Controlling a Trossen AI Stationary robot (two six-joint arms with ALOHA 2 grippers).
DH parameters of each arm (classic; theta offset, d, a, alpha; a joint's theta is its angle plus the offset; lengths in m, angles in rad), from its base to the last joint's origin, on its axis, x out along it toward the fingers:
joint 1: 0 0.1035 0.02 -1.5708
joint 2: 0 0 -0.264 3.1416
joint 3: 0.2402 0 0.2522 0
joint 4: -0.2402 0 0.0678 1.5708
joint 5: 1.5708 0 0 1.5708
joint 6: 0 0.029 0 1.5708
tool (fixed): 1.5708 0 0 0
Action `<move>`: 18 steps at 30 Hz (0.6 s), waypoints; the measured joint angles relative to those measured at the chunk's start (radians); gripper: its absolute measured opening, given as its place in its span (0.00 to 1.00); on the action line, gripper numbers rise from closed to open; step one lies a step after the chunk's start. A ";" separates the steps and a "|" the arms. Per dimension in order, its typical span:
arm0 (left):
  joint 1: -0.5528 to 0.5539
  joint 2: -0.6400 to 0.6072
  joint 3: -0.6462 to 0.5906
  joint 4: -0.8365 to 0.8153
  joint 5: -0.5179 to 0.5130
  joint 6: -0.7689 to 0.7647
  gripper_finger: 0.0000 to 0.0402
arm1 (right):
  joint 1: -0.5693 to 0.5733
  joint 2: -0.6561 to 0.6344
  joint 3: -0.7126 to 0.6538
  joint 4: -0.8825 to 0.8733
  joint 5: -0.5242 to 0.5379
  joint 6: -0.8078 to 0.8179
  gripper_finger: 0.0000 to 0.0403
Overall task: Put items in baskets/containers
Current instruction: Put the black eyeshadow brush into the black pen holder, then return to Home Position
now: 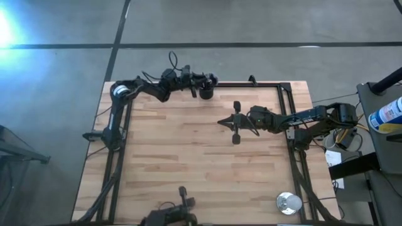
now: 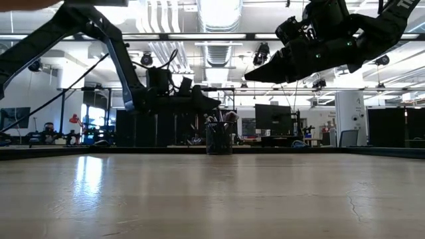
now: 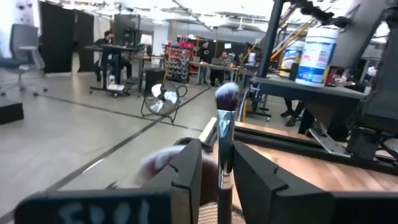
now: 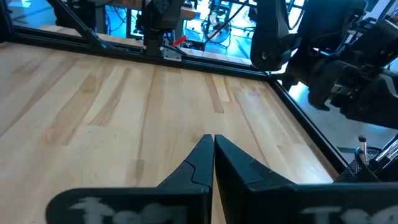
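The cup (image 1: 206, 92) is a small black cylinder with a mesh wall, standing at the top edge of the table (image 1: 188, 163), a little left of centre in the high view. In the low view it sits mid-frame on the far edge, with thin brush (image 2: 229, 117) handles and tips sticking up out of it.

The left gripper (image 1: 205, 80) is at the cup, reaching in from the upper left of the high view. Its wrist view shows one brush (image 3: 225, 143) upright between the two dark wedge-shaped fingers (image 3: 186, 180): a slim handle, a shiny metal ferrule and a soft rounded tuft of grey-violet bristles. There is a visible gap on each side of the handle, so the fingers stand apart around it and do not pinch it.

The right gripper (image 1: 221, 122) hangs above the middle of the table, right of centre in the high view and at the upper right of the low view. Its fingers (image 4: 193, 165) are pressed together tip to tip, with nothing between them.

The table is pale wood in long butcher-block strips with a soft sheen, ringed by a black metal frame. A round silver disc (image 1: 289, 203) lies at the lower right corner in the high view, well apart from both arms. Beyond the table, the left wrist view shows a floor fan (image 3: 163, 99), white tubs (image 3: 317, 53) on a shelf, and people at desks (image 3: 107, 46) far back.
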 joint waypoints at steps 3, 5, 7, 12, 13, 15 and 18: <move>0.013 -0.001 0.000 -0.026 -0.001 -0.022 0.21 | 0.000 0.000 0.000 0.000 0.000 0.003 0.02; 0.016 -0.001 0.000 -0.060 -0.004 -0.031 0.21 | 0.000 0.000 -0.001 0.000 0.000 0.003 0.02; 0.015 -0.001 -0.001 -0.089 -0.011 -0.035 0.21 | 0.000 0.000 -0.002 0.000 0.000 0.002 0.02; 0.015 -0.004 0.004 -0.107 -0.021 -0.054 0.23 | 0.000 0.000 -0.002 0.000 0.000 -0.005 0.02; 0.015 -0.010 0.004 -0.112 -0.021 -0.054 0.24 | 0.000 0.000 -0.002 0.000 0.000 -0.004 0.02; 0.016 -0.030 0.003 -0.119 -0.019 -0.050 0.24 | 0.000 0.000 -0.002 -0.002 0.000 0.000 0.02; 0.024 -0.086 -0.015 -0.130 0.027 -0.027 0.25 | 0.000 0.000 -0.002 -0.013 0.000 0.008 0.02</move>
